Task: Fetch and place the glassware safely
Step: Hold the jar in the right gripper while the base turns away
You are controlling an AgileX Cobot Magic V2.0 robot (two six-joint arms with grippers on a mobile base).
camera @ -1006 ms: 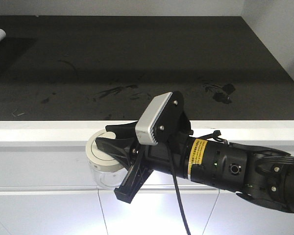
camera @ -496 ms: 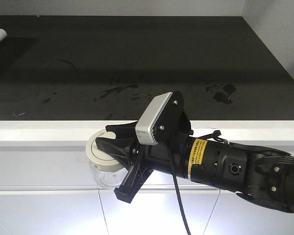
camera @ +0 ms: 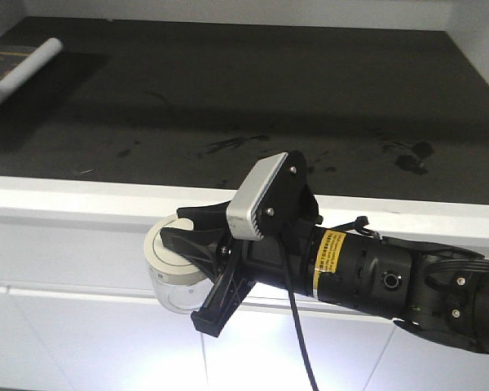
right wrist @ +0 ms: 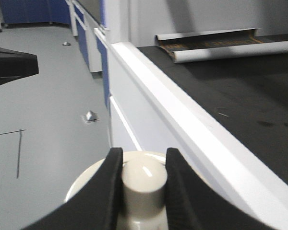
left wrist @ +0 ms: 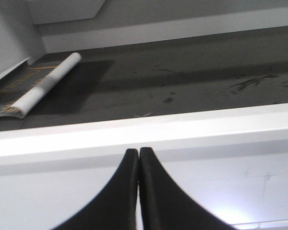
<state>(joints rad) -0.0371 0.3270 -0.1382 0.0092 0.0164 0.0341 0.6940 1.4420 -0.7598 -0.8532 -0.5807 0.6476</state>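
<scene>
Gripping jar (camera: 173,287) by knob (right wrist: 143,178) of lid (camera: 163,256) w/ right claw (camera: 181,227): clenched, one pad (right wrist: 109,184) each side of knob, both touching it. Looks upright, clear body hanging below lid, off any surface. Sitting at claw's very tip: knob btwn fingers, lid rim sticking out past fingertips. Hanging just in front of counter (camera: 81,199) at its white edge, lid approx level w/ that edge, not over black top. In right wrist view, white edge running just right of lid, grey floor (right wrist: 48,96) on other side. Left claw (left wrist: 138,154) closed tight on nothing, tips pressed together, pointing at counter front. Lying at far back-left of top, well apart from jar: roll (camera: 24,69).
</scene>
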